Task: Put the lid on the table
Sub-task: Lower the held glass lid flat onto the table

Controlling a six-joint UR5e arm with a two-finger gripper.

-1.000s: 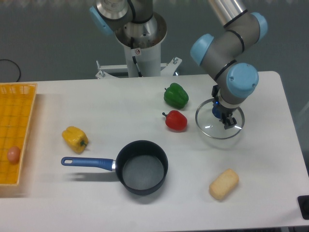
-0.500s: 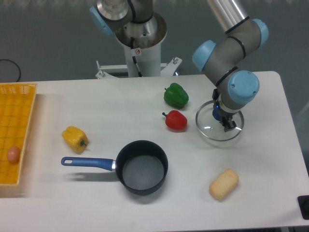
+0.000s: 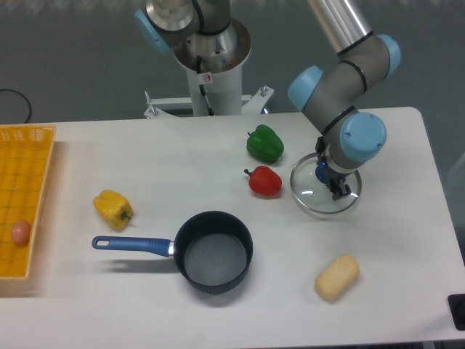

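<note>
Since half a second ago we see the lid [image 3: 312,195] and the gripper [image 3: 330,183] shifted slightly to the left and a touch lower, closer to the red pepper [image 3: 264,181]. We find the gripper pointing down over the lid's centre, where the blue knob sits, and the fingers grip the knob. We cannot say whether the glass lid rests on the white table [image 3: 182,160] or hangs just above it. It lies right of the red pepper, with the green pepper [image 3: 264,143] farther back on the left. Near the front stands the blue-handled saucepan [image 3: 211,251], uncovered, with a bread roll [image 3: 337,277] to its right and a yellow pepper [image 3: 112,209] to its left. At the left edge a yellow basket [image 3: 29,182] holds an egg [image 3: 20,233]
</note>
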